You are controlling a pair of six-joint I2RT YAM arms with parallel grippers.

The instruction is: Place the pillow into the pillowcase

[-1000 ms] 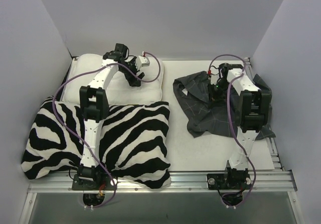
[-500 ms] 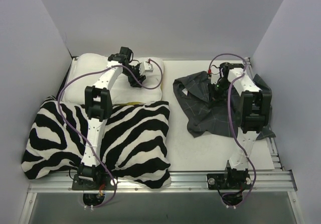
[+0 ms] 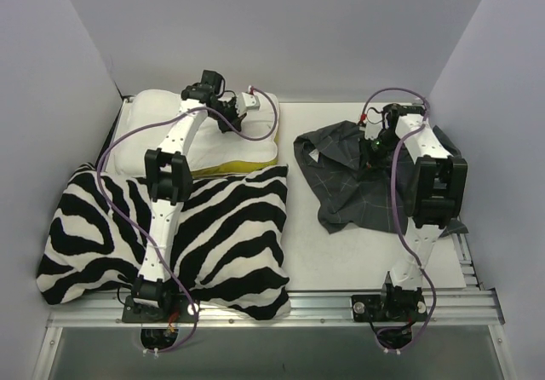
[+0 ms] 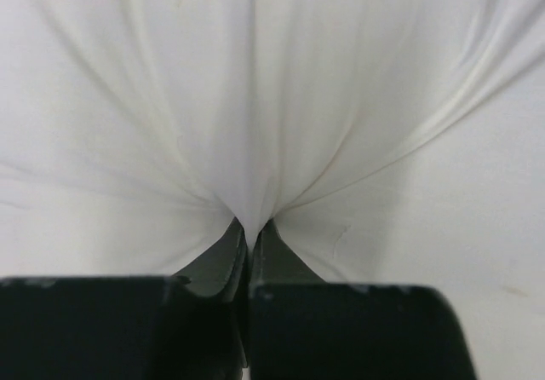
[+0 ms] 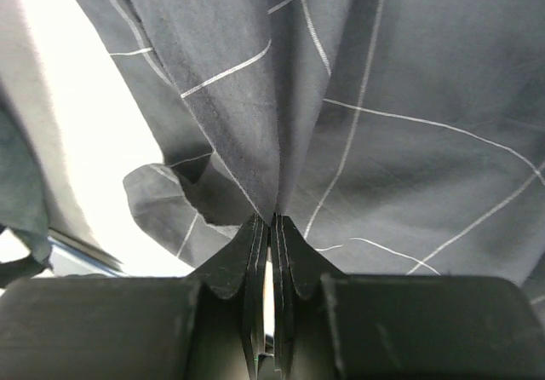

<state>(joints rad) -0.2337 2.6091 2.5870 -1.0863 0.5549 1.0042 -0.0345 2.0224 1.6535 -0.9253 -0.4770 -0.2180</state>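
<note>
White desk [image 3: 332, 261] holds the pillow [image 3: 140, 123] at far left, its cover pinched in the closed left tool [image 4: 253, 225]; the right tool [image 5: 272, 218] grips a fold of the pillowcase [image 3: 341, 184] at far right. Zebra cushion [image 3: 230, 227] lies near left.

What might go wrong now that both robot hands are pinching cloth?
1. The left gripper pinches only a small fold of the white quilted pillow, so it might slip out when lifted.
2. The right gripper holds a bunched fold of the dark grey checked pillowcase; its opening may not spread.
3. The big zebra-striped cushion lies close beside the pillow and might snag it.
</note>
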